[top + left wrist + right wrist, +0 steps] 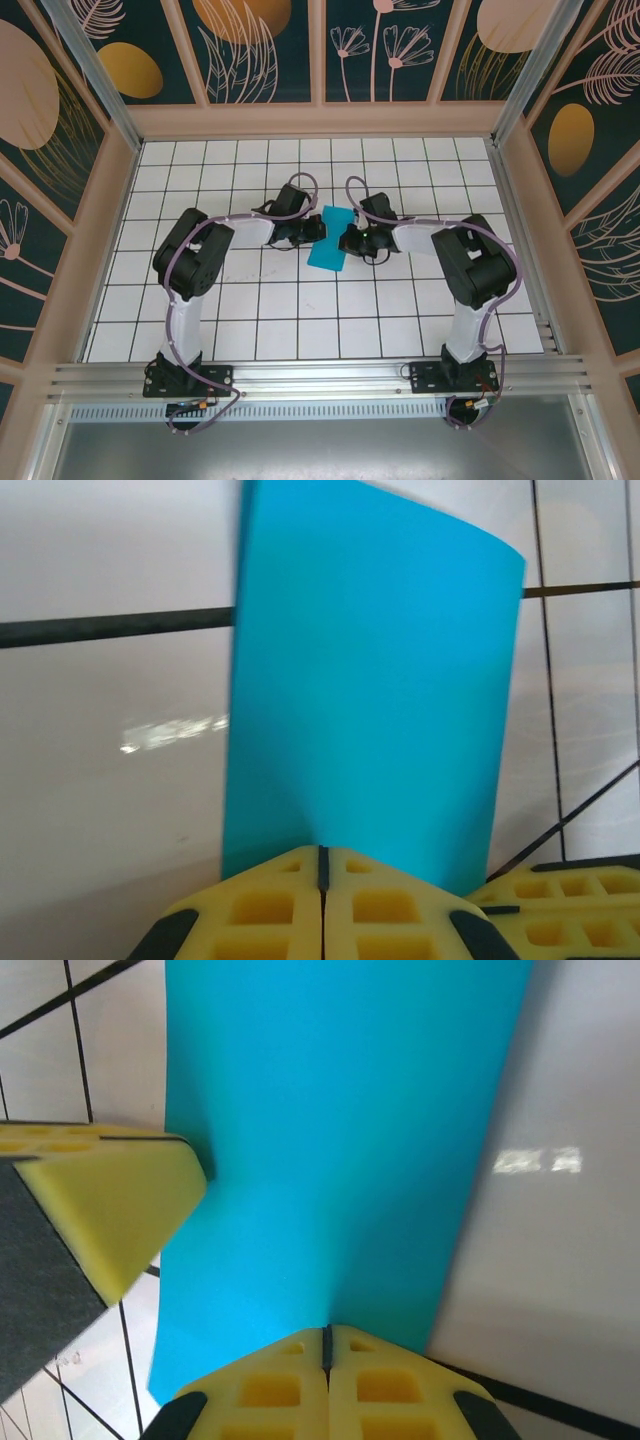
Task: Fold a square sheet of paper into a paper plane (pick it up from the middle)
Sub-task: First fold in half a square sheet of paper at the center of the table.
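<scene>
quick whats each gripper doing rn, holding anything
left gripper: closed, pressing on the teal paper, not holding it
right gripper: closed, pinching the same paper from the other side

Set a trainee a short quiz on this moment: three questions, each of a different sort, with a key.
1. True or false: the left gripper and the right gripper are both shut over the sheet of paper.
2. Pick one. The paper's colour is: A) red, B) teal-blue, C) white.
3. Fill the gap: in the top view the paper lies ______ the two grippers, which reach it from opposite sides.

Key:
1. True. In each wrist view the yellow fingers meet over the paper.
2. B.
3. between.
</scene>
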